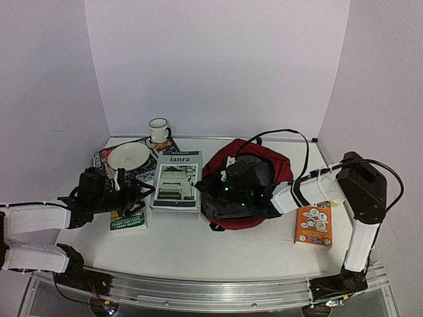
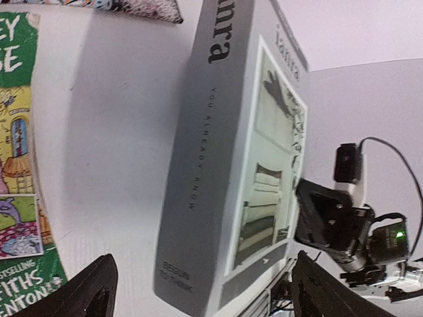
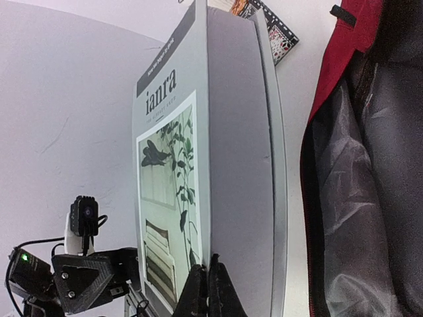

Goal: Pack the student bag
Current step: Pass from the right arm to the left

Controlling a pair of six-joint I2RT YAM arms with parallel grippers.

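the student bag (image 1: 268,168) lies on the right half of the table (image 1: 231,247), its mouth gaping leftward with grey lining showing; what is inside i cannot tell. the right gripper (image 3: 206,290), jaws pinched on the grey book's edge, sits at that mouth. the left gripper (image 2: 205,294) is spread wide around the book's end. a mug (image 1: 158,130) stands behind a plate (image 1: 129,156)
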